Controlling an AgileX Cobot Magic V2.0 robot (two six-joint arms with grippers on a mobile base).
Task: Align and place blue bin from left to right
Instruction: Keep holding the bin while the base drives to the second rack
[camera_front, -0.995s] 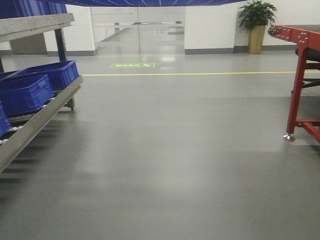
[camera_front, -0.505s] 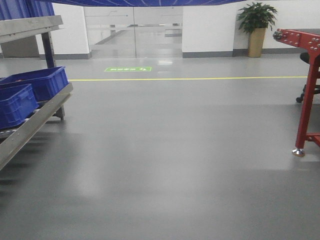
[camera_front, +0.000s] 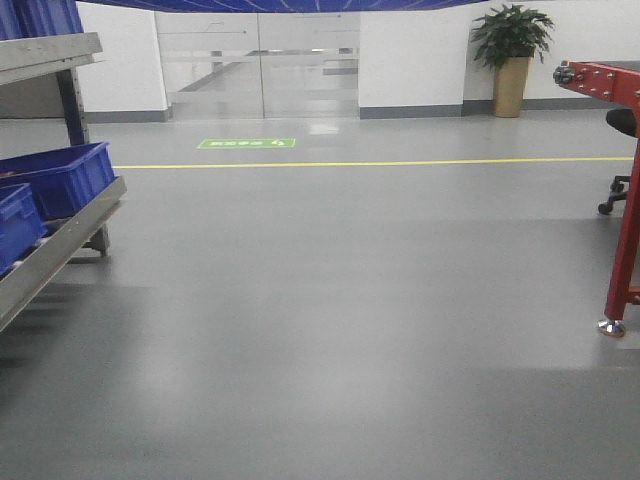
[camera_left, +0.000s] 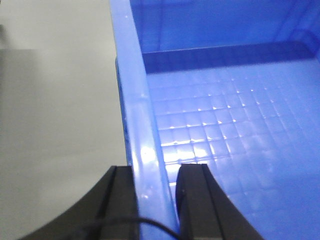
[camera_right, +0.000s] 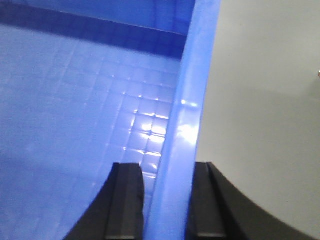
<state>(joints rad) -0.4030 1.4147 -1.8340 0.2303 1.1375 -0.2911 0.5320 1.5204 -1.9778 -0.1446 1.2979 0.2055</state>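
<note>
1. Left claw (camera_left: 156, 172): clenched on the left wall of the blue bin (camera_left: 225, 125), one finger (camera_left: 122, 200) outside and the other inside.
2. Right claw (camera_right: 165, 170): clenched on the opposite, right wall in the same way.
3. Blue bin: held between both claws above the grey floor (camera_front: 330, 320). It is empty, and its gridded bottom is bare. A blue strip along the top edge of the front view appears to be its underside.
4. Metal rack (camera_front: 60, 235): at left, with a sloping lower shelf carrying the shelved bins (camera_front: 65, 180), which are also blue and stand side by side.
5. Red frame (camera_front: 625, 250): at right, one foot on the floor. A chair caster (camera_front: 610, 205) is just behind it.
6. Yellow line (camera_front: 400, 162): runs across the floor farther off.
7. Green floor sign (camera_front: 247, 143): just beyond the line.
8. Glass doors (camera_front: 260, 60): in the back wall.
9. Potted plant (camera_front: 512, 55): in the far right corner.
</note>
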